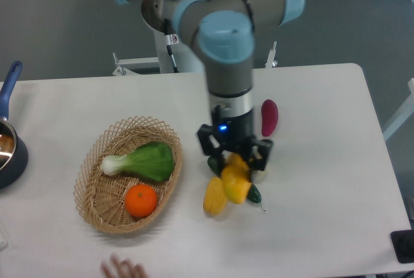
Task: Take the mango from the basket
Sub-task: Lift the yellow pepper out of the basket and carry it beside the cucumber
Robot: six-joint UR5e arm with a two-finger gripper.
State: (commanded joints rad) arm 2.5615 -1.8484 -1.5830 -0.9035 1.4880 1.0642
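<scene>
One gripper (235, 161) clenched on mango (236, 180) — held above table (323, 181), right of basket (97, 207).

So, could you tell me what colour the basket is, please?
Tan wicker basket, clear in the camera view.

Corn cob (216, 196), cucumber (252, 192) and purple eggplant (269, 117) crowd mid-tabletop, basket (94, 207) toward left edge, blue pot (11, 152) at left edge, bare tabletop (336, 181) along right edge
</scene>
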